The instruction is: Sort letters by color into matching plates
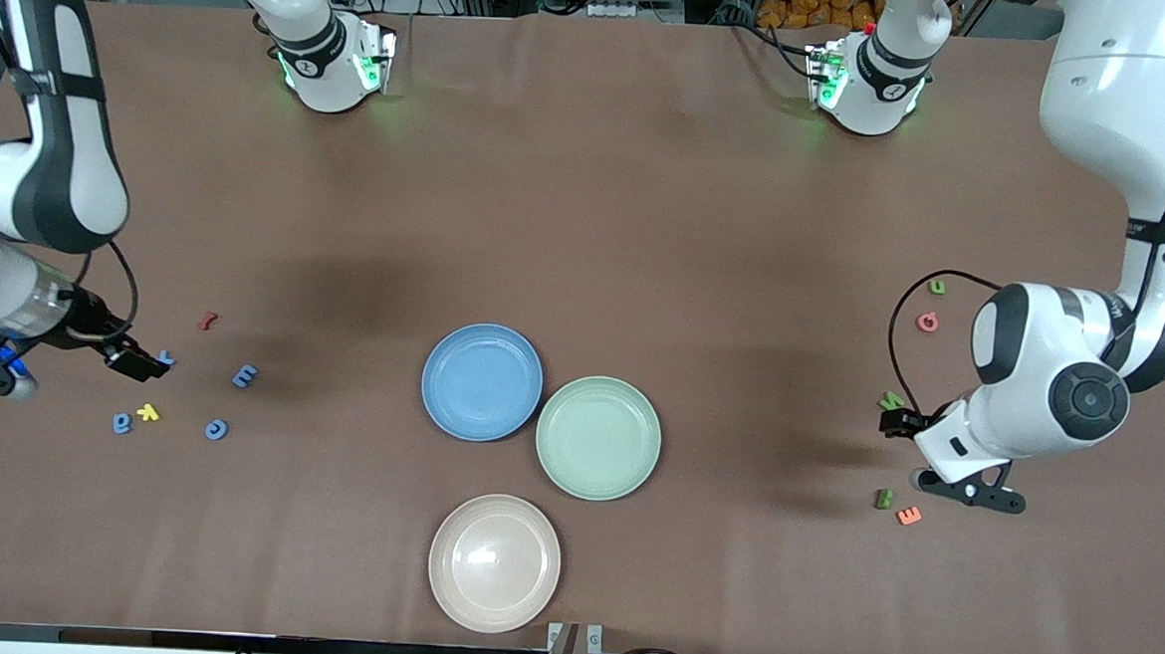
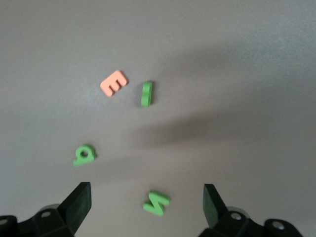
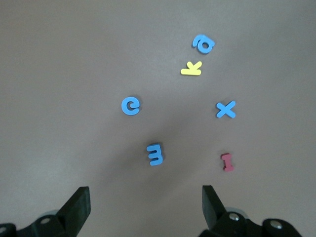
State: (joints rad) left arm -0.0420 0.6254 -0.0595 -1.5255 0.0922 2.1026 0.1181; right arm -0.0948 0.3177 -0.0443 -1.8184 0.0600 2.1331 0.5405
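Letters [image 1: 246, 376] beside plates [image 1: 482, 382], apart.

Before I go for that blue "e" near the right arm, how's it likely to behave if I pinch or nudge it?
The blue e lies flat on the table and looks small and chunky, so it is probably light and stiff. It will likely slide rather than roll if nudged. Its low profile leaves little edge for the right gripper's open fingers, so a pinch may slip.

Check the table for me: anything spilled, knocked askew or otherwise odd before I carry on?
Nothing is spilled or damaged. The blue plate and green plate hold nothing yet, and their rims look to touch. One green letter stands on edge beside the orange E. Both the left gripper and right gripper hover open.
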